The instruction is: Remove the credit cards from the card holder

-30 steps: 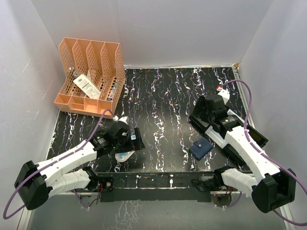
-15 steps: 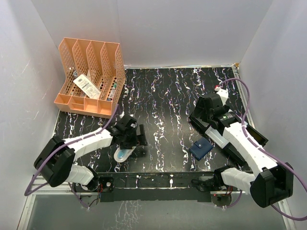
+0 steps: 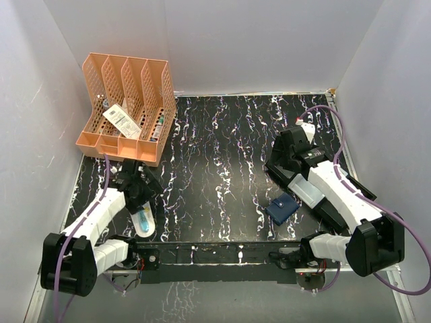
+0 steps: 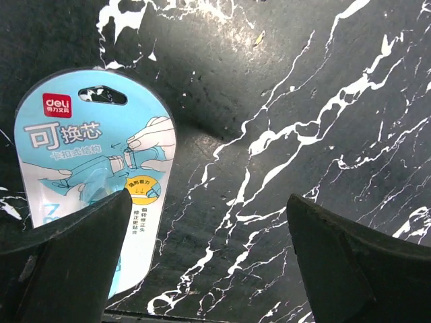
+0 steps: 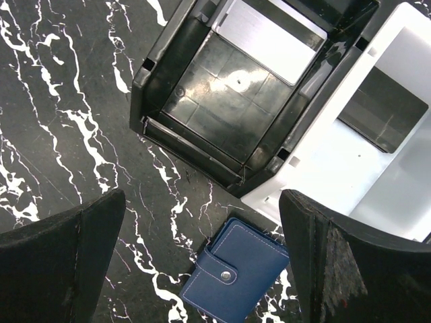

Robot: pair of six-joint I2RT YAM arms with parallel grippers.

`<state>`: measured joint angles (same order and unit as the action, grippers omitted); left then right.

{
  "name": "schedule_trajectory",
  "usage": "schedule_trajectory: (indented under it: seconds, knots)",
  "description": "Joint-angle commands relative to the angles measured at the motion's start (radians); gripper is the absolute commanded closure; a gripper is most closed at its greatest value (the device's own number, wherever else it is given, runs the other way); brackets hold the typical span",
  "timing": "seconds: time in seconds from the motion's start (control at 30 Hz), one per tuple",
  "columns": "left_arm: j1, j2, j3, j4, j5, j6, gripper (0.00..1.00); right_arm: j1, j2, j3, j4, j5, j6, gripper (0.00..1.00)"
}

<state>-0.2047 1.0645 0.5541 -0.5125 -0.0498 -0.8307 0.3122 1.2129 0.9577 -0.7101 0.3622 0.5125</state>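
The work surface is a black table (image 3: 229,134) veined in white, boxed in by plain white walls. The card holder (image 5: 236,269) lies on it near the front edge, right of centre, closed, with its snap tab fastened; no credit cards are visible. Its long axis runs diagonally across the right wrist view, from lower left to upper right, and its upper corner sits just beside the white tray (image 5: 316,175). A black tray (image 5: 202,108) lies beyond that, farther from the arm bases. The right gripper (image 5: 202,196) hangs above the trays' near edges with its jaws spread wide and nothing between them. The holder lies on the base side of the fingertips, low in that view and a little toward the right finger. From above, the right arm reaches forward over the trays, wrist pointed down, with the card holder (image 3: 283,208) between gripper and base. The right arm is clearly the nearer one. The left gripper (image 4: 209,198) is well apart at the table's left side, jaws also wide and empty, over a blue correction-tape blister pack (image 4: 94,182). Judgement: the right gripper must draw back toward its base to centre on the holder.
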Motion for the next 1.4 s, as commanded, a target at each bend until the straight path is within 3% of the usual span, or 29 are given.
schedule_trajectory:
  seconds: [0.0,0.13,0.23,0.57,0.8,1.0,1.17,1.37]
  knots:
    - [0.030,0.005,0.093,-0.057,0.026,0.076,0.01,-0.009,0.007,0.063,-0.030,0.051,-0.006,0.02]
    - [0.028,-0.055,0.100,0.044,0.246,0.091,0.01,-0.012,0.002,0.061,-0.028,0.080,0.007,0.02]
    - [0.011,-0.063,0.083,0.018,0.353,0.019,0.01,-0.013,-0.004,0.069,-0.028,0.099,0.025,0.02]
    - [-0.325,-0.222,0.025,-0.305,0.049,-0.434,0.01,-0.013,-0.010,0.065,-0.024,0.093,0.081,0.02]
    - [-0.366,-0.338,-0.011,-0.503,-0.104,-0.601,0.01,-0.012,0.038,0.068,-0.041,0.091,0.098,0.02]
    - [-0.364,-0.261,-0.074,-0.349,-0.135,-0.575,0.01,-0.013,0.057,0.080,-0.046,0.110,0.092,0.02]
    - [-0.343,-0.137,-0.029,-0.296,-0.262,-0.486,0.01,-0.023,0.064,0.097,-0.065,0.149,0.067,0.02]
    - [-0.050,-0.121,-0.068,-0.142,-0.172,-0.229,0.01,-0.137,0.081,0.107,-0.081,0.085,0.041,0.02]
